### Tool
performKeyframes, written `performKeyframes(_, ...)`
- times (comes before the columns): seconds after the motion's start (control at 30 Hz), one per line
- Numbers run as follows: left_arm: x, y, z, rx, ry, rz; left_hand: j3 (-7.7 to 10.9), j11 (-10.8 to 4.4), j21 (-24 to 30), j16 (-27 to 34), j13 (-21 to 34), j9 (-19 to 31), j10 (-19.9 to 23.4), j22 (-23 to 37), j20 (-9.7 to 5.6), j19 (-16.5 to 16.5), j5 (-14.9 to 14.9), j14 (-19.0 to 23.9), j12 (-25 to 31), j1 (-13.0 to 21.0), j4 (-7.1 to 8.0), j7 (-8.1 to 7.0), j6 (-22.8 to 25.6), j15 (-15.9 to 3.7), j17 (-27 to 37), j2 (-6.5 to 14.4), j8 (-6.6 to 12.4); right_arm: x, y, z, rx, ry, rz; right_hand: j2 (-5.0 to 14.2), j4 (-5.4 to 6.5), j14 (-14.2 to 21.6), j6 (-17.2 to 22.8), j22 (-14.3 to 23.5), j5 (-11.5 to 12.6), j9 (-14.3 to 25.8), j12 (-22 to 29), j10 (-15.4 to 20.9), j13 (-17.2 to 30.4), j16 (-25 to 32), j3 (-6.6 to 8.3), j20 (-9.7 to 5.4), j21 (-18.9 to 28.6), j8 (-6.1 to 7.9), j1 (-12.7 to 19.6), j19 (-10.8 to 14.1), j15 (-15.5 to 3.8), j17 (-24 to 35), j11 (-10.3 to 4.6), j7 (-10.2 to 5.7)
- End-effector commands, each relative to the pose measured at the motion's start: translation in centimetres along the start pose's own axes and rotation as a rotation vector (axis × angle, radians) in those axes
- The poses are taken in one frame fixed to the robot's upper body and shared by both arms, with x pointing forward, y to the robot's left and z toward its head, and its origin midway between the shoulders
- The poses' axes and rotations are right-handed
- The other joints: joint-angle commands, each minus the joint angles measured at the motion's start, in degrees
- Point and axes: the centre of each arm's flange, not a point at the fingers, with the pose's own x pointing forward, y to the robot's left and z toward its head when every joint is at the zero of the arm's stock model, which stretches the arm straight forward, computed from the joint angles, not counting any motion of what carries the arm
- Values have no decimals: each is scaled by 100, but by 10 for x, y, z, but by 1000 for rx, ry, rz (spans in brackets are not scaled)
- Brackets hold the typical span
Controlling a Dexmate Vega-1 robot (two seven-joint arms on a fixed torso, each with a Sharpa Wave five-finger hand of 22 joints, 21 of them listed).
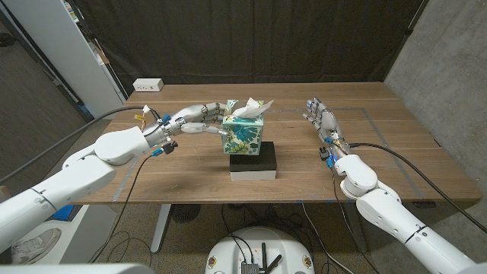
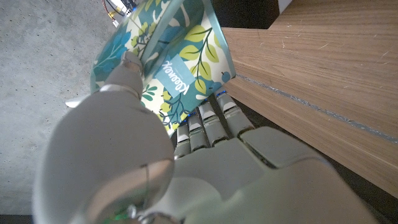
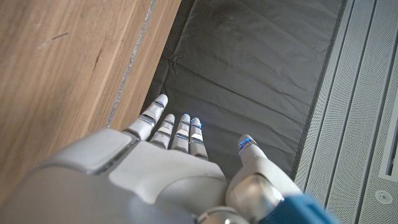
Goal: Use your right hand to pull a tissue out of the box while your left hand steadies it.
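A teal tissue box (image 1: 243,138) with a leaf print is held above a black and white block (image 1: 253,164) at the table's middle. A white tissue (image 1: 250,106) sticks up from its top. My left hand (image 1: 196,120) reaches in from the left and grips the box, fingers along its far upper edge and thumb on its near left side. In the left wrist view the thumb presses one face of the box (image 2: 180,56) while the fingers of that hand (image 2: 124,155) lie against another. My right hand (image 1: 319,116) is open, well to the right of the box, fingers straight (image 3: 168,168).
The wooden table (image 1: 380,152) has tape lines around its middle. A white power strip (image 1: 148,85) lies at the back left corner. A white cabinet (image 1: 68,46) stands beyond the left side, and a dark curtain hangs behind.
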Motion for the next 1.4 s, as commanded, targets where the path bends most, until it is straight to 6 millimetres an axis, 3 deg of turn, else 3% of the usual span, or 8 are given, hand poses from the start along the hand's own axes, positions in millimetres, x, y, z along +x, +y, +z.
performKeyframes(0.03,-1,2,0,2,4,8,-10,-14,-16,-1,24,17,9,22,-420,355,26,-29,-27,-11,-2,-6,-9,-564,16,66,-22,-21,1,1,3,-4,-17,92,-22,-10,17,22,11,15,17,18,10,25,11,-26,-25,40,0,15,-40,16,-3,35)
performKeyframes(0.73,5,4,-3,-3,1,-1,-26,-7,-52,-11,39,19,15,24,-431,360,25,-25,-39,-17,0,-14,-3,-570,15,76,-33,-67,1,-1,14,11,-76,96,-41,-11,12,24,7,15,12,16,11,27,6,-13,-57,36,1,25,-24,15,16,45)
performKeyframes(1.4,10,3,-3,-8,-2,-8,-27,-15,-81,-29,51,22,9,25,-440,367,28,-39,-55,-8,-6,-17,-4,-570,12,93,-45,-92,6,6,-5,-14,-118,114,-50,-8,18,24,6,15,12,19,11,32,3,-11,-84,37,-1,40,-18,19,29,45)
